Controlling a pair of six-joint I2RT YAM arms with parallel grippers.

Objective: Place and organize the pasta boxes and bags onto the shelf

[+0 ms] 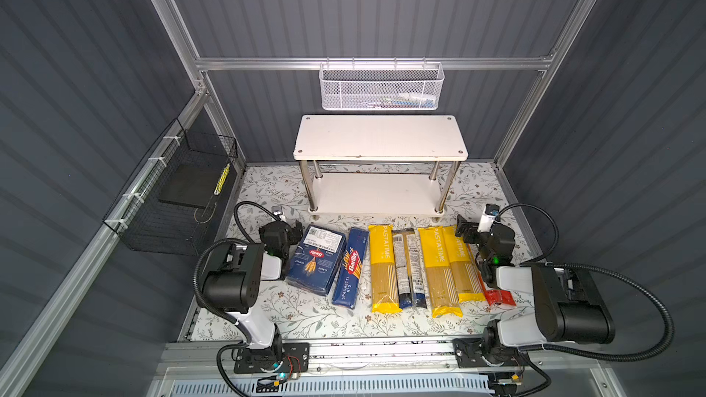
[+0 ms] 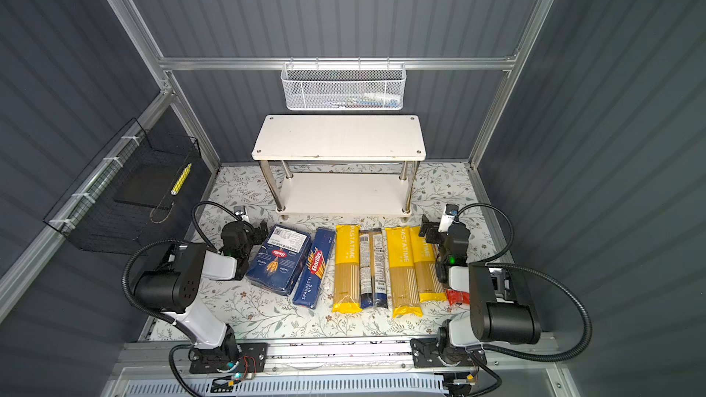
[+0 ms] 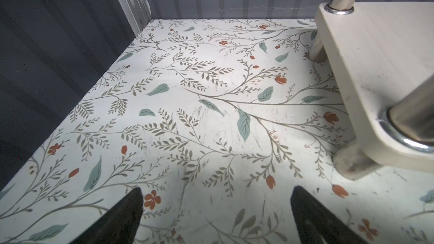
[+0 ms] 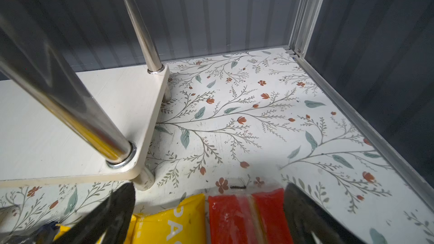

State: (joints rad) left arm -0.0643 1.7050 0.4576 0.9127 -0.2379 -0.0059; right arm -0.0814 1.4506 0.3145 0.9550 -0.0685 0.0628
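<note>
You only get the near red end of the red-ended bag (image 1: 498, 297) in both top views; the right arm (image 1: 512, 280) covers most of the rest, and the right wrist view cuts the bag off at the picture's edge. Contents of the white mesh basket (image 1: 355, 87), far centre: blurred, can't tell. Yellow striped thing (image 1: 222, 179) in the black wire basket (image 1: 160, 234), far left: too small for you to name.
</note>
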